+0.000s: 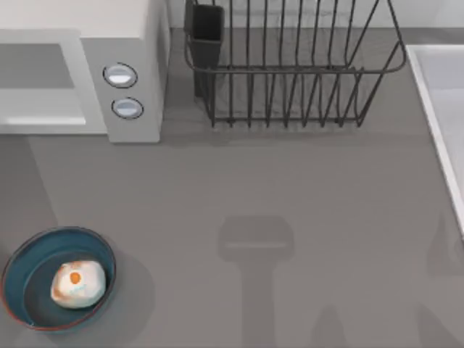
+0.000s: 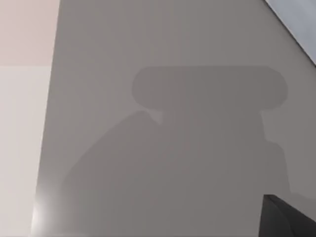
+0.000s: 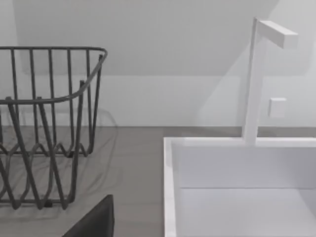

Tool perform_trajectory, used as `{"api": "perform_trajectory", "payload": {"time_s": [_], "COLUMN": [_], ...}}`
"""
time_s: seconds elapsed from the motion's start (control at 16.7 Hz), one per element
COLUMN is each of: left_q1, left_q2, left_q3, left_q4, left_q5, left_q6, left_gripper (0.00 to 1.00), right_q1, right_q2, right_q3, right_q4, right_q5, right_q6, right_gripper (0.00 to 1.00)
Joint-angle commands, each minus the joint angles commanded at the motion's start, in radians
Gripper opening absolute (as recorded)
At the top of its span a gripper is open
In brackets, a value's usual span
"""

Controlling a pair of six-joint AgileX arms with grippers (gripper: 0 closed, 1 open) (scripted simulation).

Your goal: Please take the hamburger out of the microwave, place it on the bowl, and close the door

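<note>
Grey table [image 1: 304, 188], hamburger [image 1: 77, 283] in bowl [image 1: 29, 254]

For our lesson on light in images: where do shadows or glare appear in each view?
Top view: arm-shaped shadows on the table, soft shade beside the bowl. Left wrist view: a broad shadow across the table, bright glare at one corner. Right wrist view: faint shadow under the wire rack.

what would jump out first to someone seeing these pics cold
First comes the hamburger, a cream lump with an orange spot, sitting inside the blue bowl at the table's near left corner in the top view. Next is the dark wire rack at the back centre, right of the white microwave with its two round knobs. The right wrist view adds a white sink with an angular white faucet.
</note>
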Motion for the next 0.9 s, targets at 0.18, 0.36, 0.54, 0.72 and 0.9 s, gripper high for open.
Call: {"api": "perform_trajectory", "payload": {"time_s": [0.18,0.36,0.54,0.72,0.9], "left_q1": [-0.007,-0.004,-0.075,-0.211,-0.306], "left_q2": [-0.010,-0.009,-0.081,-0.215,-0.309], "left_q3": [-0.011,-0.014,-0.079,-0.185,-0.272], "left_q4": [0.007,0.005,0.029,0.068,0.100], "left_q5": [-0.003,-0.002,-0.047,-0.119,-0.177], "left_q6": [-0.007,-0.010,-0.079,-0.198,-0.290], "left_gripper": [0.00,0.00,0.00,0.00,0.00], "right_q1": [0.000,0.000,0.000,0.000,0.000], "right_q2": [0.000,0.000,0.000,0.000,0.000], "right_q3": [0.000,0.000,0.000,0.000,0.000], "right_q4": [0.000,0.000,0.000,0.000,0.000], "right_q5": [0.000,0.000,0.000,0.000,0.000], "right_q6": [0.000,0.000,0.000,0.000,0.000], "right_gripper": [1.00,1.00,1.00,1.00,1.00]}}
